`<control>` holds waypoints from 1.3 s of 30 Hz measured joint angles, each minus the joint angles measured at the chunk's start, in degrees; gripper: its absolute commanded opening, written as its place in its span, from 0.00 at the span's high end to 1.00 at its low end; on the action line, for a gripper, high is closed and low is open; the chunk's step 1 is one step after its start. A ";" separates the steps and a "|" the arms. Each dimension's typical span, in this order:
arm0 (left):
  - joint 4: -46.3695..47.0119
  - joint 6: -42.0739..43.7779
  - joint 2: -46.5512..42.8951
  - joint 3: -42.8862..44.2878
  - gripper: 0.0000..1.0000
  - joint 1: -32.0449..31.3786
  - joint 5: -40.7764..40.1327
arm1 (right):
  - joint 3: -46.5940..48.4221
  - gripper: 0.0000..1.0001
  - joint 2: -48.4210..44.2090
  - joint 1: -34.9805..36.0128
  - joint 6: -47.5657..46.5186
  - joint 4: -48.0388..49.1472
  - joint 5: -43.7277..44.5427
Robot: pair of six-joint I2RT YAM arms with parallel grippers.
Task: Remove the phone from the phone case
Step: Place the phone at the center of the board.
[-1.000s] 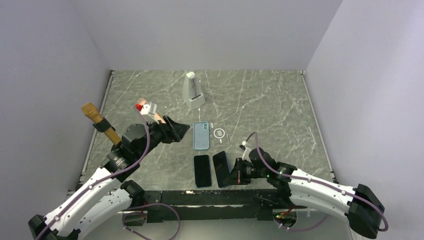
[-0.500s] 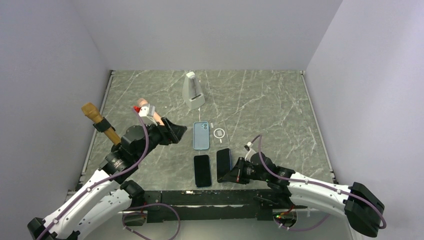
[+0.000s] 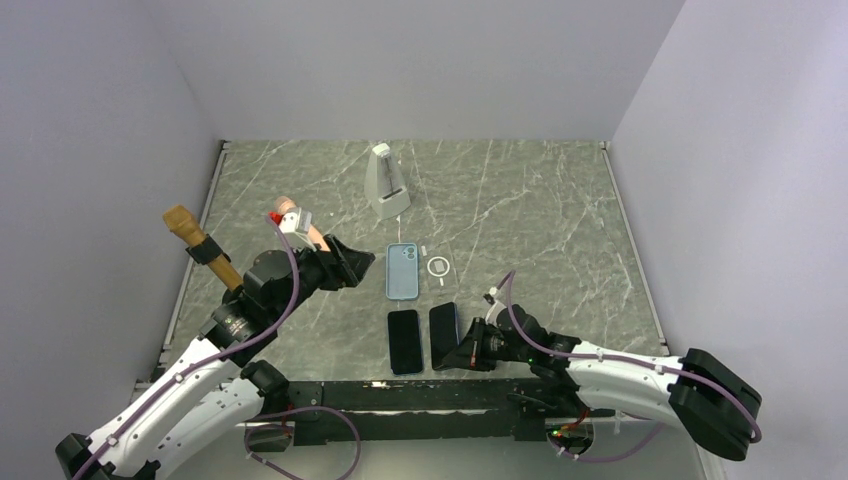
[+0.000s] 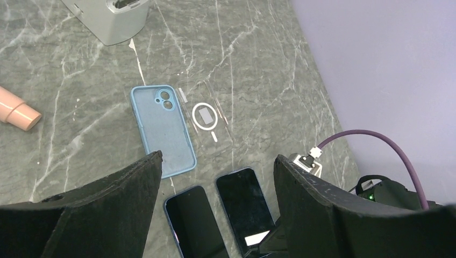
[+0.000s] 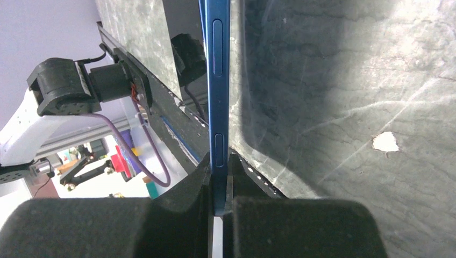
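Right gripper (image 3: pixel 468 352): closed on the near end of the phone (image 3: pixel 444 335). In the right wrist view the gripper (image 5: pixel 219 185) has its two dark pads pressed on either face of the phone (image 5: pixel 219 80), whose blue side rail with two long buttons runs straight away from the camera. The screen is dark and faces up in the overhead view. The phone sits low over the table (image 3: pixel 540 220), at the near edge. Whether its far end touches the marble I cannot tell (deep shadow under it in the wrist view).

Left gripper (image 3: pixel 357 265): spread wide, holding nothing, hanging above the table to the left of the blue case (image 3: pixel 401 271). Its own camera looks down between the two black fingers (image 4: pixel 107 207), with the gripper (image 4: pixel 218 158) framing the case and both handsets.

Second phone (image 3: pixel 404 341): flat on the marble, screen up, just beside the held phone on its left and roughly parallel to it. The two are not touching.

Blue case (image 4: pixel 164 130): flat on the table just beyond the second phone (image 4: pixel 194 217), camera cut-out at the far end, apart from both handsets. The held phone (image 4: pixel 244 207) is outside it.

Clear case (image 4: pixel 205 116): to the right of the blue one, with a white ring mark at its centre.

Farther out: a grey wedge-shaped object (image 3: pixel 384 183) stands upright beyond the cases, and a pink cylinder (image 4: pixel 16 113) lies at the left.
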 measured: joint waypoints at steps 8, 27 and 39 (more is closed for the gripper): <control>0.11 -0.20 0.00 -0.28 0.21 0.00 0.20 | -1.05 0.75 0.70 0.00 0.94 1.25 -0.31; -0.13 -0.20 -1.09 -0.76 0.21 0.00 0.68 | 2.14 0.32 -1.27 0.00 -0.42 -7.91 0.55; -4.39 2.47 -1.66 1.77 0.19 0.00 -1.97 | 14.23 0.00 -4.83 0.00 -5.97 -29.53 9.05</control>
